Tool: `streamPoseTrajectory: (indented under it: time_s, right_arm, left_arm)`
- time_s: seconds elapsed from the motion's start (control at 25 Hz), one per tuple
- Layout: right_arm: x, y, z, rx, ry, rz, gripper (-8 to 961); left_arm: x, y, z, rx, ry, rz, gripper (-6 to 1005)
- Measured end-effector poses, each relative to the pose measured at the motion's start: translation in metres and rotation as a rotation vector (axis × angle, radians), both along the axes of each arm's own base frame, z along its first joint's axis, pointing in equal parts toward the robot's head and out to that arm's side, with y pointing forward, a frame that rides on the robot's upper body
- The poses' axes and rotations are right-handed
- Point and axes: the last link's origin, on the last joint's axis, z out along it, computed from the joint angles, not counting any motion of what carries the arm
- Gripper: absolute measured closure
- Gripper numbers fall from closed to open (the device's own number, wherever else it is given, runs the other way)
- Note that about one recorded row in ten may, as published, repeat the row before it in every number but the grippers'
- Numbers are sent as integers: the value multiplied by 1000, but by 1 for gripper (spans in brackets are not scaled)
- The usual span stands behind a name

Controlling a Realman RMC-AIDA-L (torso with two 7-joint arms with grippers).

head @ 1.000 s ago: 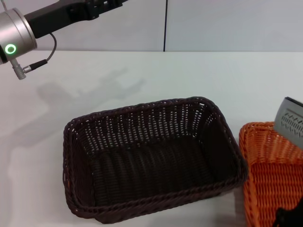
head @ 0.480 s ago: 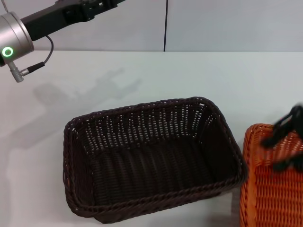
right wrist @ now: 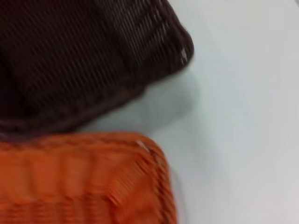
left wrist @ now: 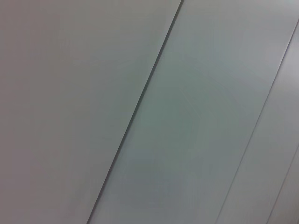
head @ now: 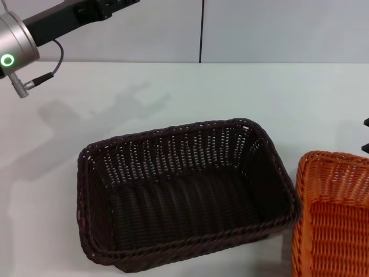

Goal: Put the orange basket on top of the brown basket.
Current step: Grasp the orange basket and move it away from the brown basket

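Note:
The brown basket (head: 184, 196) sits empty and upright in the middle of the white table. The orange basket (head: 334, 213) stands on the table just right of it, cut off by the head view's right and bottom edges, with a narrow gap between them. The right wrist view looks down on a corner of the brown basket (right wrist: 79, 60) and a corner of the orange basket (right wrist: 84, 177) side by side. Only a dark sliver of my right arm's end (head: 366, 137) shows at the right edge, above the orange basket's far rim. My left arm (head: 23, 40) is raised at the top left, its gripper partly in view.
The white table (head: 259, 92) stretches behind and left of the baskets. A grey panelled wall (head: 277, 29) stands behind the table, and the left wrist view shows only that wall (left wrist: 187, 112).
My right arm's end, which was over the orange basket, has moved right and almost out of the head view. The left arm has risen slightly. The brown basket has not moved.

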Motion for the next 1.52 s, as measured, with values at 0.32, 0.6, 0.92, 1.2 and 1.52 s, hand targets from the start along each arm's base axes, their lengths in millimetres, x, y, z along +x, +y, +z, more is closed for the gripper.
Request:
streamPoseTrajectory:
  time_s: [0.32,0.6,0.92,1.2,1.52]
  right_arm:
    - [8,5,-18,-9,-38,32,404]
    - [5,9,-4,64,-1,57,402]
    - [-3,-6,1,-21,62,47,410]
    - [10,-14,-5,-86,40,-24,417]
    - [29,-9,-31,-79,52,-68,425]
  left_arm:
    - [2,1,-1,-3,-11,-3,139]
    - [8,6,-3,-7,-10,-9,139]
    - [9,13,-1,7,-8,6,139]
    - [8,15,2,23,-9,19,138]
    - [10,15,0,19,-13,18,138]
